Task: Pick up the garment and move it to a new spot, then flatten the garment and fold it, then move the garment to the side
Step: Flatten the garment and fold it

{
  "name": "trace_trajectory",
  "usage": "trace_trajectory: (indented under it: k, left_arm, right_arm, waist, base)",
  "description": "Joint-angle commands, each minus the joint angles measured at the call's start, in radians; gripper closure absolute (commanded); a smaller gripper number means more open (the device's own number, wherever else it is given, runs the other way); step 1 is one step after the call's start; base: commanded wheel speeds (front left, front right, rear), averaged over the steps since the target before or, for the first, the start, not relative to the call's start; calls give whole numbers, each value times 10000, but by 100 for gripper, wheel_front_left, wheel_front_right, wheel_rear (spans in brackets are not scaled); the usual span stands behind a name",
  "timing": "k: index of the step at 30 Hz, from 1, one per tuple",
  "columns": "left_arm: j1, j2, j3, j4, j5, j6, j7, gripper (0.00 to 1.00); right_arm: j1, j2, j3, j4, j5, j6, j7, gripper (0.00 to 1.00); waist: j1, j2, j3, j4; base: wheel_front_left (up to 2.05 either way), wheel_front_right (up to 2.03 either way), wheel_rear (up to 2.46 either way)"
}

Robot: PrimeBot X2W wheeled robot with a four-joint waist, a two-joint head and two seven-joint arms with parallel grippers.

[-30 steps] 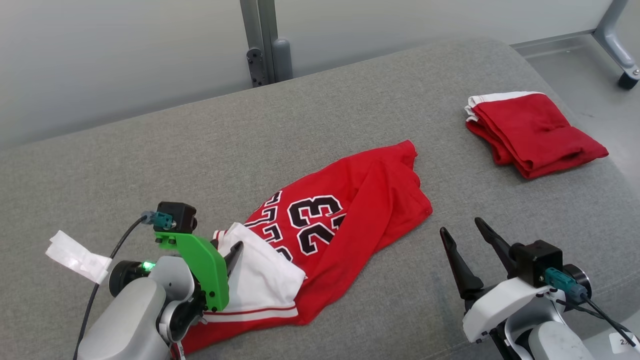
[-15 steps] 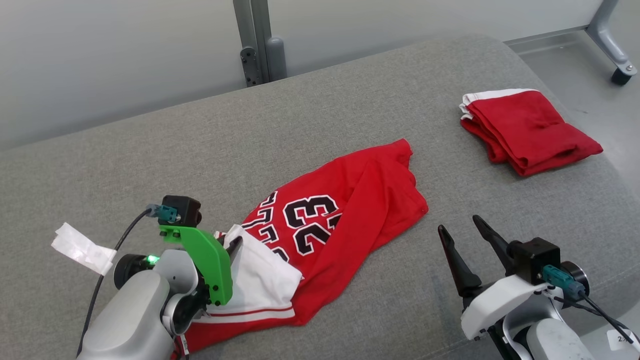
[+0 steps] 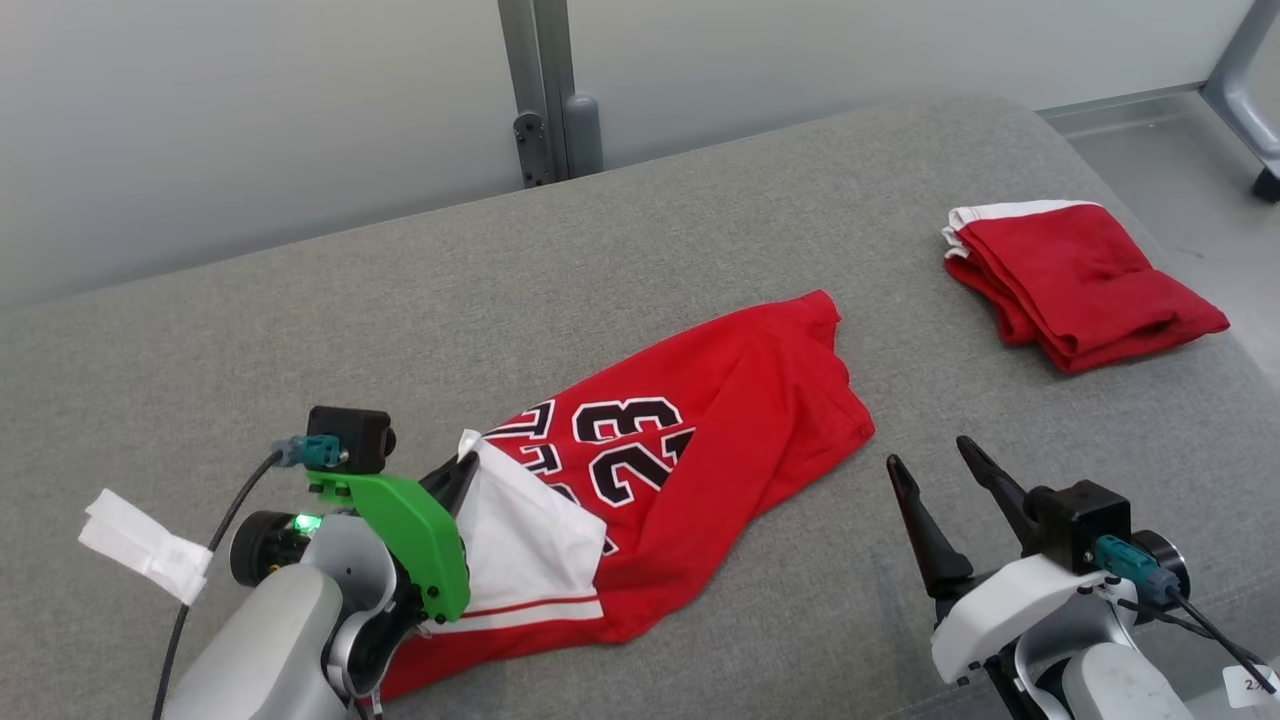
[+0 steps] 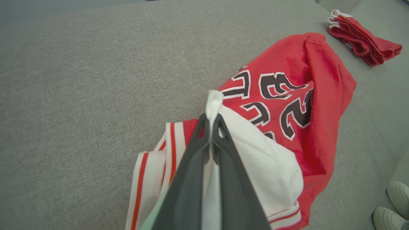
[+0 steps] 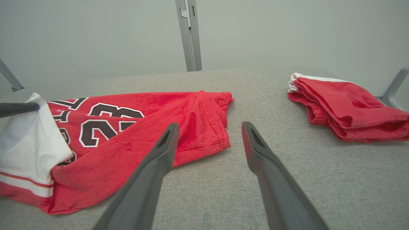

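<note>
The garment (image 3: 720, 440) is a crumpled red jersey with a black "23" and a white, red-striped part, lying on the grey padded surface (image 3: 300, 330). My left gripper (image 3: 462, 470) sits at the garment's near-left end, shut on a raised fold of the white fabric. The left wrist view shows that white fold pinched between the tips of the left gripper (image 4: 211, 118), with the garment (image 4: 306, 80) spreading beyond. My right gripper (image 3: 926, 450) hovers open to the right of the garment, holding nothing. In its wrist view the right gripper (image 5: 210, 125) faces the garment's (image 5: 179, 127) right hem.
A second red garment (image 3: 1080, 285), folded, lies at the far right of the surface; this folded garment (image 5: 345, 108) is right of my right fingers. A white paper scrap (image 3: 140, 545) lies at the near left. A grey post (image 3: 550, 90) stands behind. A person's shoes (image 4: 393, 204) are on the floor.
My left gripper has shut on the white fold and drawn it up into a small peak. The head camera shifted slightly. The right gripper stayed open in place.
</note>
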Motion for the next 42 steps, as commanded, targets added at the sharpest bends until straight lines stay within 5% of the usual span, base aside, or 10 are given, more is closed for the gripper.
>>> trace_trajectory:
  k: [1, 14, 19, 21, 23, 26, 30, 32, 33, 42]
  left_arm:
    - [289, 126, 104, -201, 19, 109, -212, 100]
    - [1883, 255, 804, -1734, -641, 411, -1570, 63]
    - [2261, 170, 1134, -1963, -900, 466, -2011, 66]
    - [2434, 80, 1363, -2060, -1128, 512, -2310, 54]
    - [2532, 161, 1455, -2081, -1045, 602, -2491, 0]
    - [2683, 191, 1484, -2143, -990, 668, -2659, 0]
    - [2926, 262, 1532, -2223, -985, 785, -2790, 55]
    - [3033, 302, 1510, -2232, -972, 815, -2797, 38]
    - [3077, 326, 1484, -2233, -961, 853, -2776, 3]
    - [2830, 628, 1162, -2097, -415, 1136, -2472, 0]
  right_arm:
    - [92, -27, -49, -54, -62, -5, 24, 0]
    - [192, 32, -264, -179, -126, -5, 131, 0]
    - [188, 57, -229, -123, -116, -5, 139, 0]
    - [197, 60, -211, -99, -97, -5, 129, 0]
    - [230, 69, -200, -88, -94, -5, 126, 0]
    - [260, 65, -205, -67, -73, -5, 119, 0]
    - [304, 54, -248, -69, -54, -5, 115, 0]
    - [339, 52, -282, -88, -61, -5, 111, 0]
    - [354, 52, -298, -96, -65, -5, 109, 0]
    - [345, 68, -253, -164, -38, -5, 149, 0]
  waist:
    - [0, 0, -81, 129]
    - [0, 0, -125, 542]
    - [0, 0, -192, 538]
    - [0, 0, -236, 522]
    - [0, 0, -279, 504]
    - [0, 0, -348, 488]
    - [0, 0, -412, 490]
    - [0, 0, -436, 506]
    - [0, 0, -446, 516]
    - [0, 0, -462, 516]
  base:
    - [0, 0, 0]
    - [0, 0, 0]
    - [0, 0, 0]
    - [0, 0, 0]
    - [0, 0, 0]
    - [0, 0, 0]
    - [0, 0, 0]
    - [0, 0, 0]
    - [0, 0, 0]
    - [0, 0, 0]
